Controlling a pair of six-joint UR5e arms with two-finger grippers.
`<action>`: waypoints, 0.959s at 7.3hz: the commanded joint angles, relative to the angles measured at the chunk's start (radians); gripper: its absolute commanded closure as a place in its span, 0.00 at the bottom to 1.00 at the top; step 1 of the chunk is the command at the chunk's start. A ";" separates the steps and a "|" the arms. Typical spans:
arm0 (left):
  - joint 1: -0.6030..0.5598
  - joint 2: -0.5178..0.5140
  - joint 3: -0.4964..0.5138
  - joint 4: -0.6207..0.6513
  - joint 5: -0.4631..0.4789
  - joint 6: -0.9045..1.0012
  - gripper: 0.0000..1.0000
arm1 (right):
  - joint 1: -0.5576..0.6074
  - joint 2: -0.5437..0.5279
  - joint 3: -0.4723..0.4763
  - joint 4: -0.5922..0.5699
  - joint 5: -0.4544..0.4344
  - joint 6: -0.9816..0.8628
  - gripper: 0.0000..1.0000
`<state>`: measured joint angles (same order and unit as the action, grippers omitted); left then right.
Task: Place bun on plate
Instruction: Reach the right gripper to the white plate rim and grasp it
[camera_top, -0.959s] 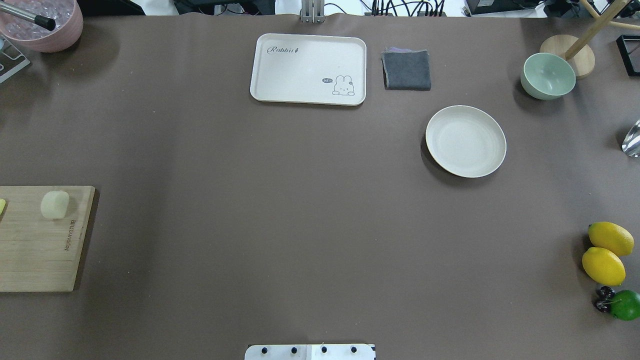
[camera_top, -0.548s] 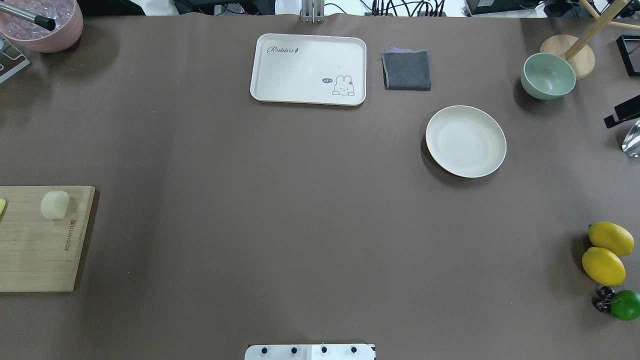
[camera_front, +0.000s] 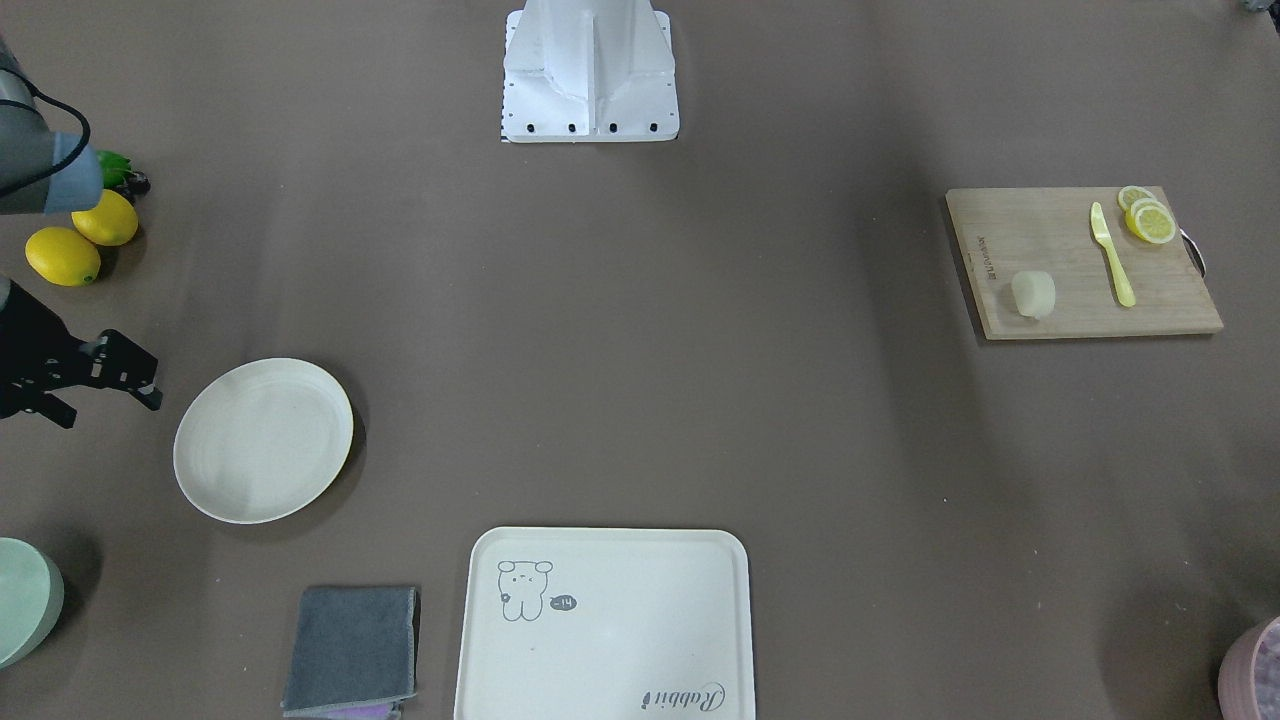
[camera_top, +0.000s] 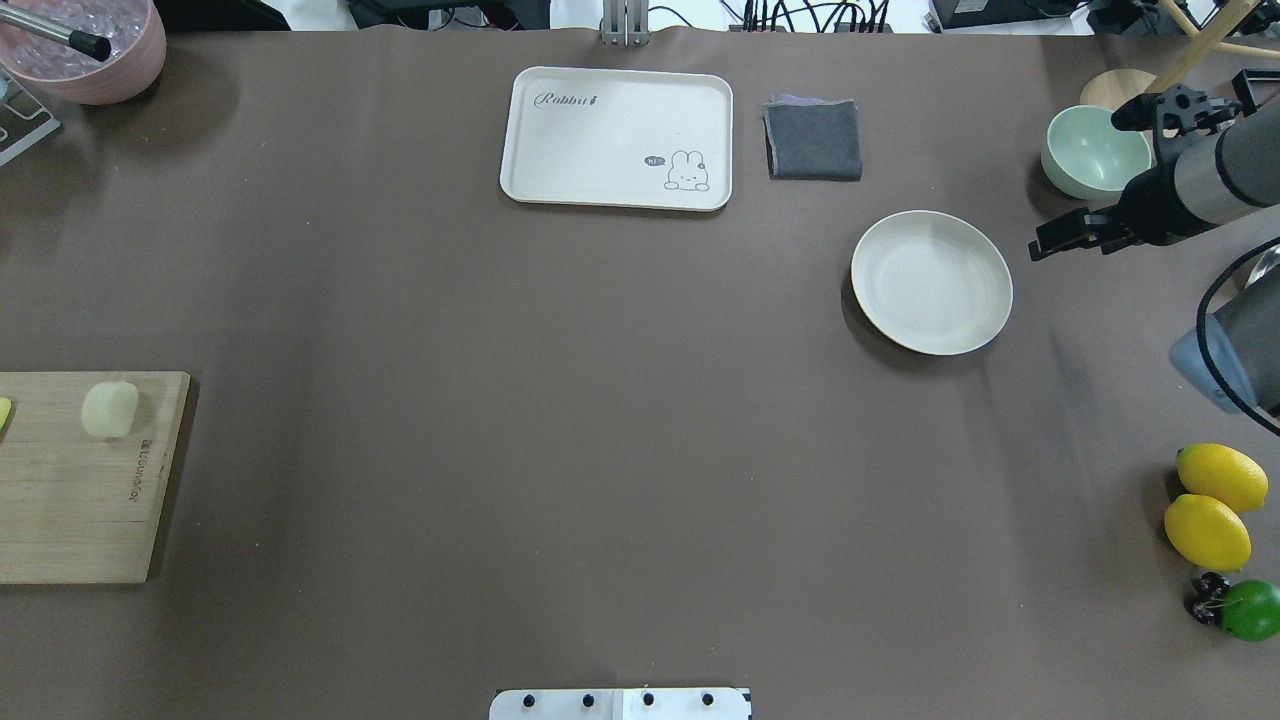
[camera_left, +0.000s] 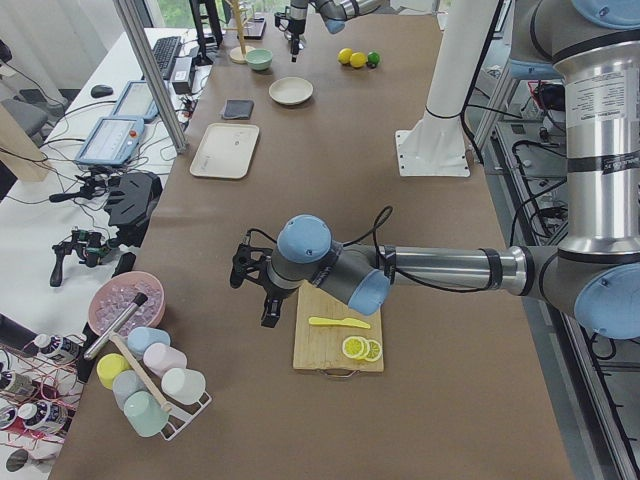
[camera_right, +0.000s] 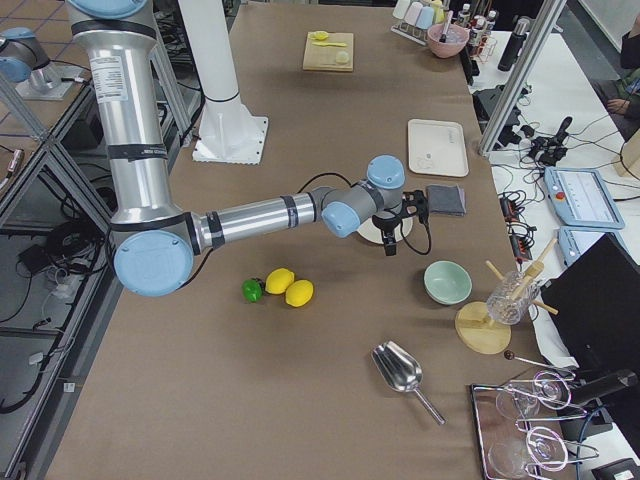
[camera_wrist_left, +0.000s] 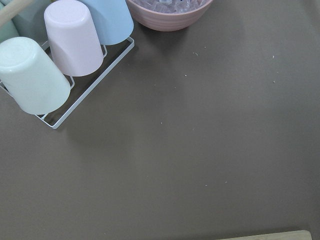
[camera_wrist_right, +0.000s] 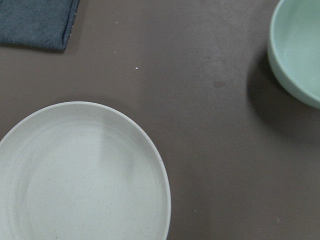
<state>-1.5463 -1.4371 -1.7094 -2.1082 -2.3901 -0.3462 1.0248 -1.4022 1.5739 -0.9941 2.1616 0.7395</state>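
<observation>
Bun lies near my left gripper, gap wide; my right gripper, wide, hangs far off by plate

Count on the surface, for you:
1 bun, 1 plate, 1 tray, 1 cloth, 1 green bowl, 1 pink bowl, 2 lemons, 1 lime, 1 board, 1 knife, 1 scoop.
Lemon slices overlap: two or three, can't tell.
</observation>
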 joint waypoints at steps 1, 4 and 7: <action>0.000 0.001 0.002 -0.003 0.000 -0.002 0.02 | -0.107 0.009 -0.055 0.069 -0.080 0.101 0.00; 0.000 0.000 0.001 -0.003 0.000 0.000 0.02 | -0.121 0.003 -0.071 0.068 -0.094 0.119 0.09; 0.002 -0.005 -0.004 -0.003 0.000 -0.004 0.02 | -0.123 0.009 -0.084 0.068 -0.123 0.147 1.00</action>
<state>-1.5455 -1.4397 -1.7119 -2.1108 -2.3900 -0.3494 0.9028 -1.3948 1.4988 -0.9265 2.0592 0.8823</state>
